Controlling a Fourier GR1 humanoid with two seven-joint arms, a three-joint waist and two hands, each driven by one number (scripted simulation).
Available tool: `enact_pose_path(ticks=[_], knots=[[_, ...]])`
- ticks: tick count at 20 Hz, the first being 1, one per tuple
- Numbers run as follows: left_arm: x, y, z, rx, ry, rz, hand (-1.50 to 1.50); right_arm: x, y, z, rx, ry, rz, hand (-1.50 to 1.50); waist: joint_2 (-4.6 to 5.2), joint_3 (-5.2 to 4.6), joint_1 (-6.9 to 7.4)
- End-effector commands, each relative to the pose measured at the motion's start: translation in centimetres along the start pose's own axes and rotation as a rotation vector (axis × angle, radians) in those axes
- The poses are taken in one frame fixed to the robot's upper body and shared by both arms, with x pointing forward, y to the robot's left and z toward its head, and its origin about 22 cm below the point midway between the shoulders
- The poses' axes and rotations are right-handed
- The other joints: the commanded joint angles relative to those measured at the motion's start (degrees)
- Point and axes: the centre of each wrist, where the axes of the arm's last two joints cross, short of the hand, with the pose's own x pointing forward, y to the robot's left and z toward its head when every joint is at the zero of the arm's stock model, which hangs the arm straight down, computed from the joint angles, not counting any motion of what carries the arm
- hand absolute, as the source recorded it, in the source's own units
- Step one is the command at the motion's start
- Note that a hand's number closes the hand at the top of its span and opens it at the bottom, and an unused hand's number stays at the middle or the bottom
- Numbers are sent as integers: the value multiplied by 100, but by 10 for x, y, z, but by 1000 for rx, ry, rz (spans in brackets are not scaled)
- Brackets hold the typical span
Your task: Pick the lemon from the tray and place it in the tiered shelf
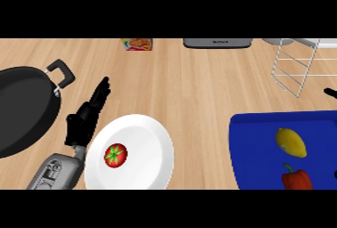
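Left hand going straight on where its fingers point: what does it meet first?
The left hand points up-right over the counter; the first thing roughly in line is the small box, possibly missed.

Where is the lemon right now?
In the head view, the lemon lies on the blue tray at the right side, just behind the red pepper, with the wire tiered shelf farther back on the counter.

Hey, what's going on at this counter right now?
The lemon has not been picked up yet. It lies on the blue tray beside a red pepper, and the wire tiered shelf stands beyond the tray. The left hand rests open between the black pan and the white plate, which holds a tomato. Only a sliver of the right hand shows at the right edge.
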Motion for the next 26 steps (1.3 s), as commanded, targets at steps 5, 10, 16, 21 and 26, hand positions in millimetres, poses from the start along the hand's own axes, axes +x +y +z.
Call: enact_pose_path(ticks=[5, 10, 16, 21, 26], knots=[[-8, -12, 8, -1, -2, 4, 0, 13, 26, 6, -10, 15, -5, -150, 3, 1, 10], [-7, -1, -10, 3, 2, 5, 0, 15, 37, 6, -7, 26, -17, -150, 6, 0, -7], [0, 13, 20, -12, -4, -2, 0, -10, 40, -15, 10, 57, 3, -150, 5, 3, 41], [-4, -23, 1, -2, -8, 3, 0, -3, 45, -12, 16, 78, 29, -150, 7, 2, 10], [-14, -5, 20, -4, -11, -2, 0, 6, 56, -20, 24, 106, 63, -150, 4, 1, 31]])
